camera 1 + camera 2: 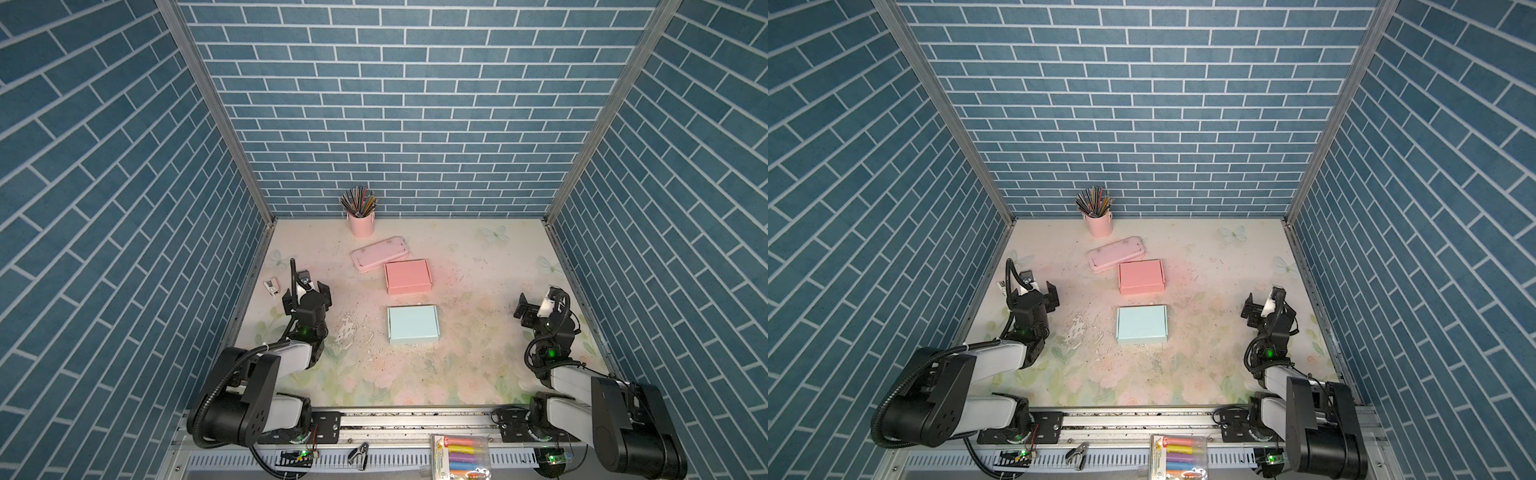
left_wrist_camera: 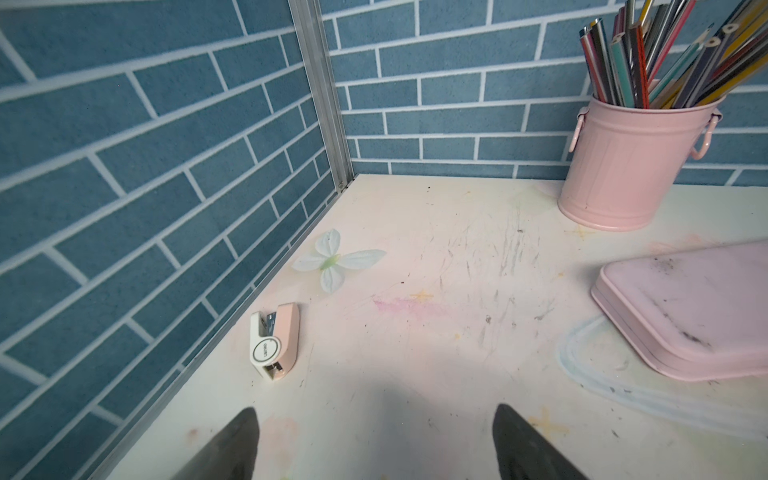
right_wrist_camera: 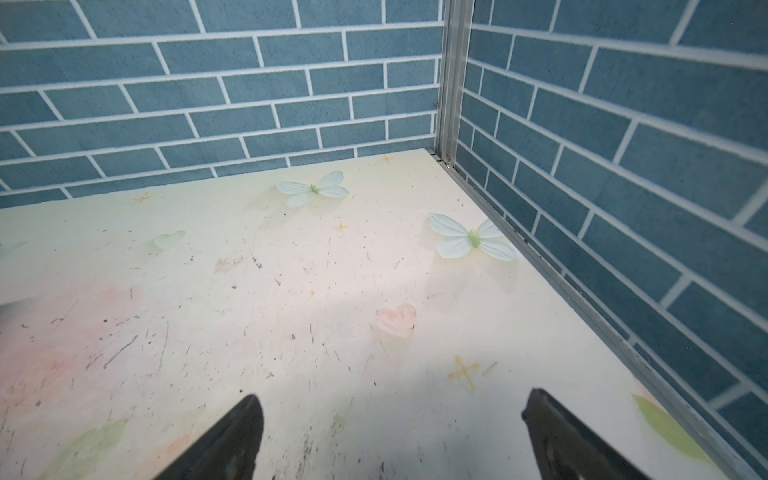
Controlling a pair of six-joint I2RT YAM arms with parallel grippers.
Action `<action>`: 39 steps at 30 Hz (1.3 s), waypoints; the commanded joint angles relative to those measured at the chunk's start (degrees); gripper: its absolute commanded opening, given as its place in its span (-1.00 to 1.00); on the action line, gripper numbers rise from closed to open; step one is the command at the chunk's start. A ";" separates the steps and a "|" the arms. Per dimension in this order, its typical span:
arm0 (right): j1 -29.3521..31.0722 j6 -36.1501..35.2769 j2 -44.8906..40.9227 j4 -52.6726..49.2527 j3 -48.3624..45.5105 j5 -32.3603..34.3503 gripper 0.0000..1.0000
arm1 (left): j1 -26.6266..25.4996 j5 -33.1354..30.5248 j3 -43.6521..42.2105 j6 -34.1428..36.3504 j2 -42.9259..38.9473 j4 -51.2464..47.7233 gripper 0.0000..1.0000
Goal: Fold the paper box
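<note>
The blue paper box (image 1: 412, 324) sat closed on the counter (image 1: 478, 374), its long axis running side to side, right across the line between my two arms. My left claw (image 1: 313, 286) hung wide and empty to the left of that box and a touch beyond it. My right claw (image 1: 537, 301) hung wide and empty off the box's right, well apart. I judged the left a shade nearer. Just beyond the blue box lay the pink paper box (image 1: 407, 276), also looking closed, so I couldn't tell which one wanted folding.

Floral table (image 1: 478, 291), pink box (image 1: 407, 276), pale blue box (image 1: 413, 324).
</note>
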 commanded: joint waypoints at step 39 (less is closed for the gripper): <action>0.91 -1.69 19.37 14.44 7.88 -2.33 0.97 | 5.53 12.04 -2.63 0.42 8.46 19.18 0.77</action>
